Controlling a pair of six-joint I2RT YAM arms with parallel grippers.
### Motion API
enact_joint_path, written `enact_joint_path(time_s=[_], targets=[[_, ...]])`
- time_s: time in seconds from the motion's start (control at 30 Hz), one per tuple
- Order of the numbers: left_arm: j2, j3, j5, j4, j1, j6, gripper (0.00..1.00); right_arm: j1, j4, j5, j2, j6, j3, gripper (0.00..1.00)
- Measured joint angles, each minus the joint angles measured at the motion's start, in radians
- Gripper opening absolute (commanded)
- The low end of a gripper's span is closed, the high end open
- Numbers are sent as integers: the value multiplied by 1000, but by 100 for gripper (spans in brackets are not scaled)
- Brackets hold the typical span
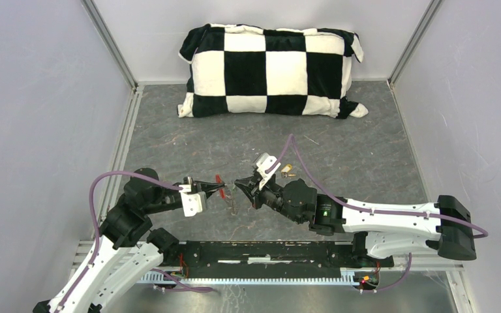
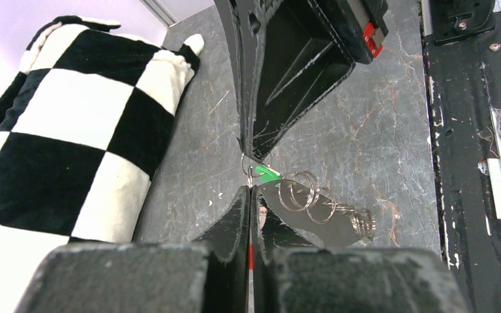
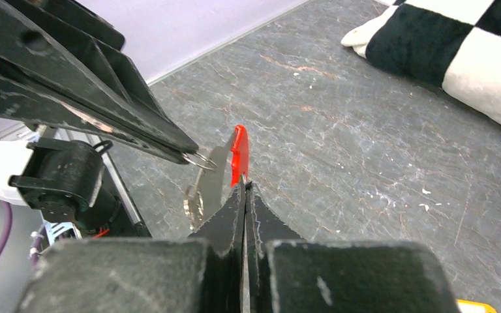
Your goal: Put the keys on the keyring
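Note:
My left gripper point(image 1: 224, 190) is shut on the keyring point(image 1: 220, 181). The red tag point(image 3: 237, 147) sticks up from it, and silver rings and links point(image 2: 302, 192) hang below with a grey metal plate point(image 2: 339, 218). My right gripper point(image 1: 238, 183) is shut tip to tip against it, with the green-headed key point(image 2: 265, 173) poking out at its fingertips point(image 2: 254, 147) beside a thin ring point(image 2: 247, 166). In the right wrist view my right gripper point(image 3: 243, 184) is closed just below the red tag. The brass key point(image 1: 287, 171) lies on the table behind the right wrist.
A black-and-white checkered pillow point(image 1: 271, 68) lies at the back of the grey table. White walls with metal frame posts point(image 1: 112, 45) close in the sides. A black rail point(image 1: 267, 251) runs along the near edge between the arm bases.

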Motion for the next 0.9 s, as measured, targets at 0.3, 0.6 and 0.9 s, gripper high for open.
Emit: enact_joint_path(time_s=[0.3, 0.6, 0.9], targets=[[0, 0, 23, 15, -1, 0, 2, -6, 2, -1, -3, 0, -26, 0], [-1, 3, 105, -10, -1, 131, 2, -11, 42, -11, -116, -6, -125, 0], [11, 64, 303, -63, -1, 352, 2, -13, 18, 23, -269, -29, -194, 0]])
